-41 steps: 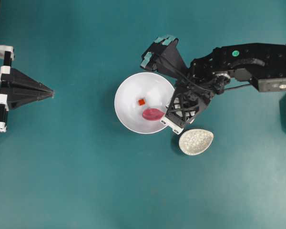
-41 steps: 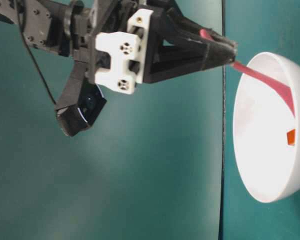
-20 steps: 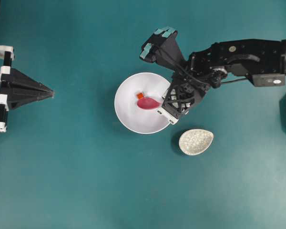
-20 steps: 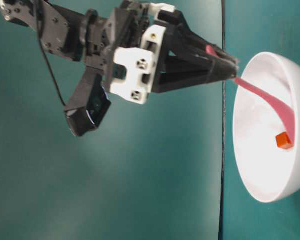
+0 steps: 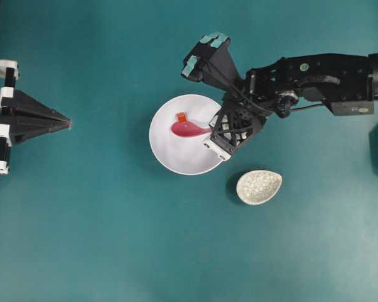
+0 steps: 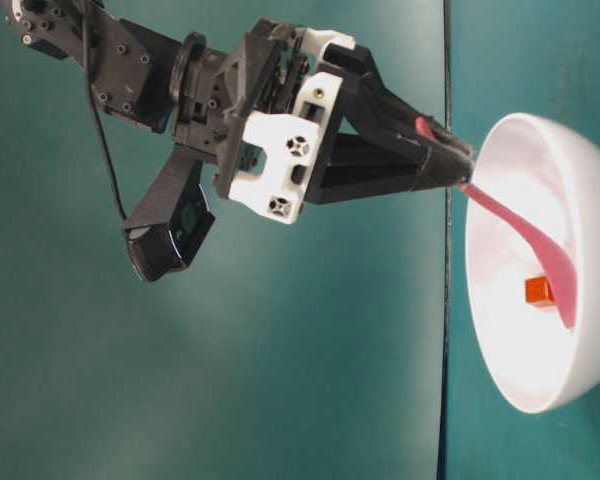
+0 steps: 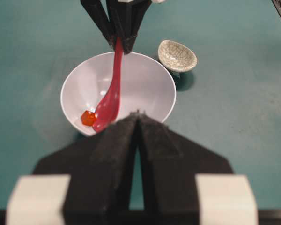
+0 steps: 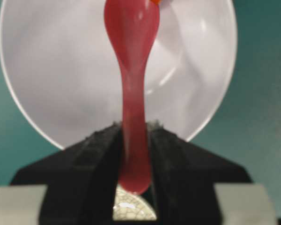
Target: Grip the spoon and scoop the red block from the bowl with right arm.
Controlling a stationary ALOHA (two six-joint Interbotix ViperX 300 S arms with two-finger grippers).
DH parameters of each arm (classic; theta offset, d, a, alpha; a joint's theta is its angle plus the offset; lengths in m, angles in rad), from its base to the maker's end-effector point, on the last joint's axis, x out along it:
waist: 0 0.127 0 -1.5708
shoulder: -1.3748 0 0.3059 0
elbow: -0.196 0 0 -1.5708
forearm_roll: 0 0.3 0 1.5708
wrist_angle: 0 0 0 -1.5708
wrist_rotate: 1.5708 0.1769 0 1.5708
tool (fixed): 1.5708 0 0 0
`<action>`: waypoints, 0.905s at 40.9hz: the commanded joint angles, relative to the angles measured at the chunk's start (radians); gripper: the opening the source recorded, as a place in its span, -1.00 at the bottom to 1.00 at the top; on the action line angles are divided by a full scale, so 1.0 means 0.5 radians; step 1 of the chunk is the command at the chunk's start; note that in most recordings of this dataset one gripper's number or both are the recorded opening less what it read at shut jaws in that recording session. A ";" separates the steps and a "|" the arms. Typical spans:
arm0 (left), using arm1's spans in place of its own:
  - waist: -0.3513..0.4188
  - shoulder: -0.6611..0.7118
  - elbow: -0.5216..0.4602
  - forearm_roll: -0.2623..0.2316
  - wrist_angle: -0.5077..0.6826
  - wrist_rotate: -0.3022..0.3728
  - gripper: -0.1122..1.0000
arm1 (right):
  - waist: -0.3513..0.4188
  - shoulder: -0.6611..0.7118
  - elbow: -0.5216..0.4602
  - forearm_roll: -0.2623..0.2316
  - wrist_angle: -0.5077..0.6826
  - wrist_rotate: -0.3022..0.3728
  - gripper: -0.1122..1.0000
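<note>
The white bowl (image 5: 174, 158) sits mid-table. My right gripper (image 5: 214, 131) hangs over its right rim, shut on the handle of the pink spoon (image 5: 185, 128). The handle's end pokes out behind the fingers in the right wrist view, gripper (image 8: 133, 129), spoon (image 8: 132, 70). The scoop lies inside the bowl (image 7: 145, 89). The red block (image 5: 181, 117) rests on the bowl's floor against the scoop's edge, beside it and not inside it, block (image 7: 88, 117), block (image 6: 538, 291). My left gripper (image 5: 68, 121) is shut and holds nothing, far out at the table's left edge.
A small speckled grey-white spoon rest (image 5: 259, 187) stands on the teal table just right of and below the bowl, under my right wrist. The right arm's black links (image 5: 321, 78) stretch to the right edge.
My right gripper moved up and slightly left in the overhead view, sweeping the spoon's scoop across the bowl. The red block slid ahead of it toward the bowl's upper-left side.
</note>
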 commanded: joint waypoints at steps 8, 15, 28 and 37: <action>0.006 0.006 -0.052 0.003 -0.006 0.000 -0.80 | -0.006 -0.043 -0.021 -0.077 -0.015 0.006 -0.35; 0.006 0.006 -0.049 0.006 -0.006 0.000 -0.80 | -0.006 -0.058 -0.021 -0.126 -0.015 0.006 -0.35; 0.006 0.006 -0.049 0.006 -0.006 0.000 -0.80 | -0.006 -0.101 -0.021 -0.239 -0.015 0.009 -0.35; 0.006 0.006 -0.049 0.006 -0.006 0.000 -0.80 | 0.000 -0.132 -0.021 -0.301 -0.015 0.009 -0.34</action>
